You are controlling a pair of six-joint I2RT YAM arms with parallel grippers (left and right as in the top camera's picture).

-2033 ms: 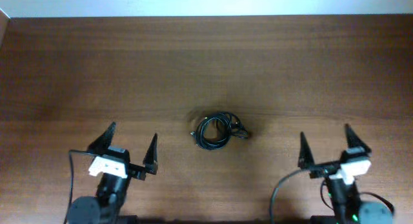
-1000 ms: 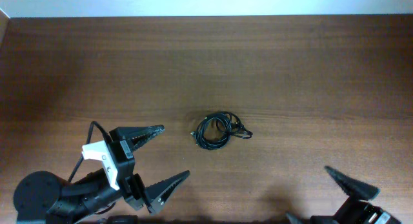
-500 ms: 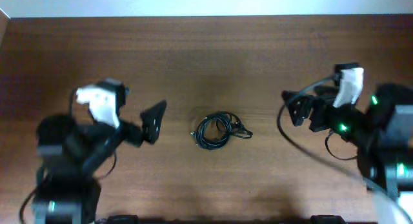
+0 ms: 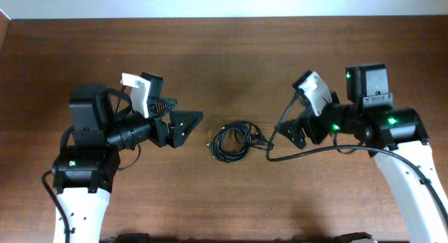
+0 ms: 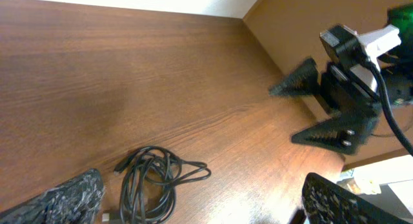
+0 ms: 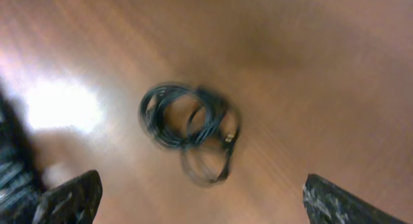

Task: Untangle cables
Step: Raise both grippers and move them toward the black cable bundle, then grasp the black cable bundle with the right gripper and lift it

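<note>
Cables: one small coil in the middle of the counter, between my two arms.
Left jaws: spread wide, holding nothing, coil just to their right.
Right jaws: spread wide, holding nothing, coil just to their left.
Nearer arm: about equal, I judge.

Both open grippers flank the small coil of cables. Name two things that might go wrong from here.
The cables lie in one tight coil, so a pinch may catch several strands and tighten the tangle.
The left gripper and right gripper aim at the same bundle; they might collide.
</note>
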